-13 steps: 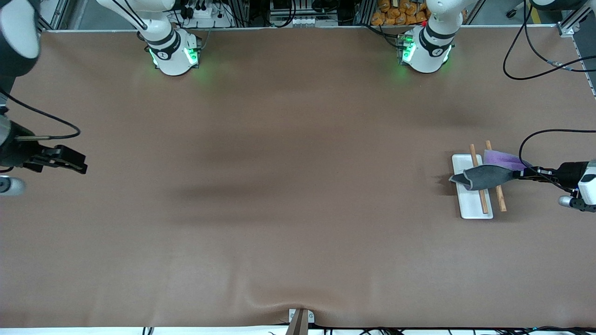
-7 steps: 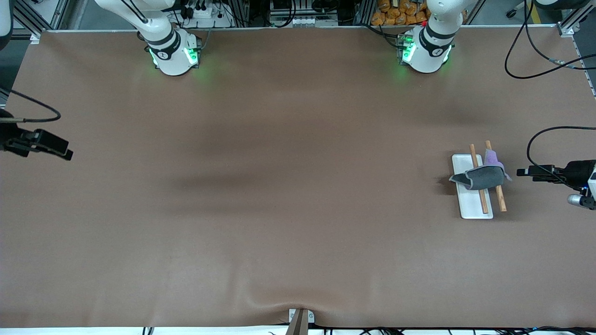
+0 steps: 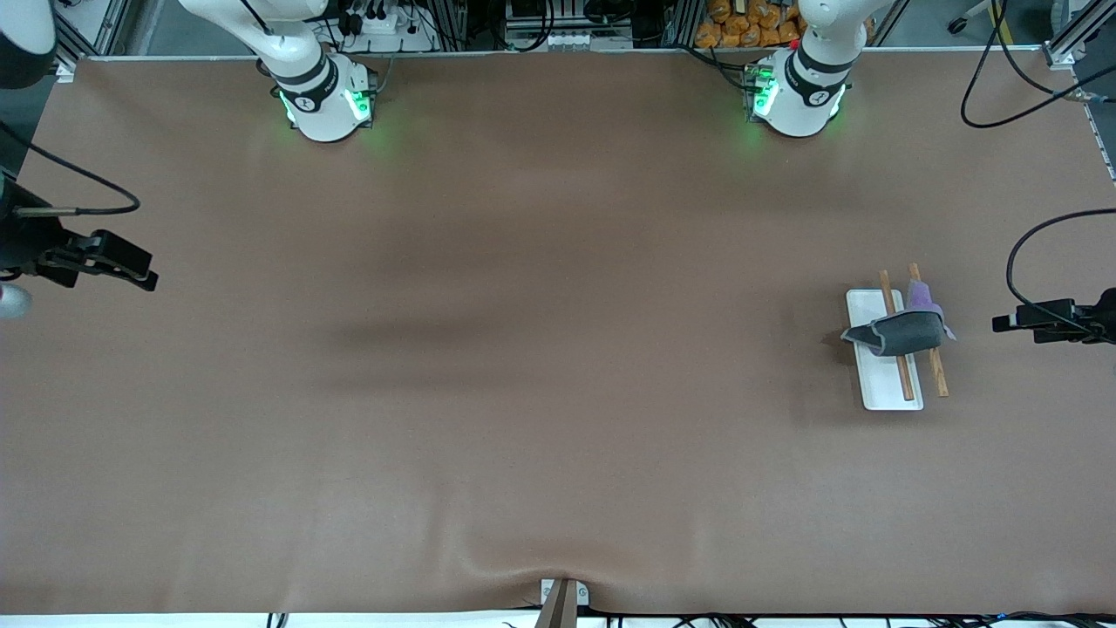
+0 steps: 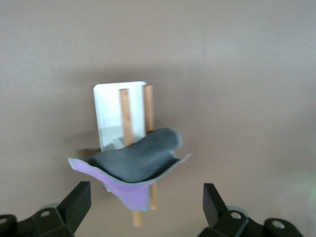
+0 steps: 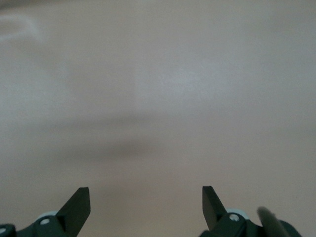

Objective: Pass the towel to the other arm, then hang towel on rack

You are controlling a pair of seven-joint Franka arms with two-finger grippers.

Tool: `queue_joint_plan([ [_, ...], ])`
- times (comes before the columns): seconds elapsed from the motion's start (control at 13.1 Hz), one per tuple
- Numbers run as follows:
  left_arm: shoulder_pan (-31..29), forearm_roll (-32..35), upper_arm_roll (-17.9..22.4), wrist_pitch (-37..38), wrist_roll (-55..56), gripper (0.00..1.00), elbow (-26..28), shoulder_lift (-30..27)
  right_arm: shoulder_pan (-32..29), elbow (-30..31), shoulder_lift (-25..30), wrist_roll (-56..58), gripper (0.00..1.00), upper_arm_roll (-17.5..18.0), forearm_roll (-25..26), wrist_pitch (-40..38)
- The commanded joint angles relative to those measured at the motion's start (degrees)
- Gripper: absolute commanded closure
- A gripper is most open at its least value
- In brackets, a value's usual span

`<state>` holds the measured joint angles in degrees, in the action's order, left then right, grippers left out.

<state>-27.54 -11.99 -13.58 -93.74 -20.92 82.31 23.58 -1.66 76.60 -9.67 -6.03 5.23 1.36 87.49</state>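
One towel (image 3: 902,332) draped crosswise over rack (image 3: 874,384).

We note the bench (image 3: 540,366) under a brown covering, smooth over most of its width, with a shallow wrinkle at the edge nearest the front camera. At that edge sits a small metal bracket (image 3: 562,597). Black cables (image 3: 1029,87) loop over the corner at the left arm's end. Past the bench's top edge we see an orange heap (image 3: 741,22), indistinct, and aluminium framing (image 3: 113,26).
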Motion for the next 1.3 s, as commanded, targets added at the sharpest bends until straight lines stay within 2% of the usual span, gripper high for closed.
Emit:
queue_joint_plan([
  [0.0,2.92,7.99,-3.45,0.32,8.93,0.00,1.45,-6.07,-1.68,10.21,7.10,0.06,0.00,1.54,0.84,4.87],
  [0.08,4.15,12.04,-6.16,0.32,13.84,0.00,1.45,-8.26,-2.20,10.41,7.03,0.06,0.00,1.54,0.75,5.41],
  [0.23,4.17,12.87,-9.61,0.75,18.35,0.00,1.45,-10.65,-3.61,9.97,6.59,0.41,0.00,1.54,0.32,5.68],
  [0.46,4.25,12.78,-10.23,0.76,18.55,0.00,0.84,-11.54,-3.96,10.94,7.29,-0.03,0.00,2.76,0.31,6.03],
  [0.61,4.52,12.87,-10.06,1.02,18.20,0.00,-2.05,-10.75,-3.96,10.50,7.03,-0.03,0.00,2.85,0.58,6.29],
  [0.69,6.08,13.04,-9.54,1.02,18.72,0.00,-1.98,-11.27,-3.79,10.41,6.86,-0.12,0.00,2.68,0.58,6.38],
  [0.76,9.23,13.57,-7.53,1.19,18.81,0.00,-1.89,-11.80,-3.87,9.98,6.59,0.31,0.00,2.68,0.14,6.29],
  [0.92,15.73,13.66,-0.86,4.08,19.51,0.00,-1.36,-14.34,-3.00,9.36,6.50,-0.03,0.00,2.50,0.05,5.69],
  [1.22,25.23,13.13,7.06,6.38,23.98,0.00,0.82,-18.73,-2.56,8.22,6.07,0.49,0.00,2.59,0.49,5.85],
])
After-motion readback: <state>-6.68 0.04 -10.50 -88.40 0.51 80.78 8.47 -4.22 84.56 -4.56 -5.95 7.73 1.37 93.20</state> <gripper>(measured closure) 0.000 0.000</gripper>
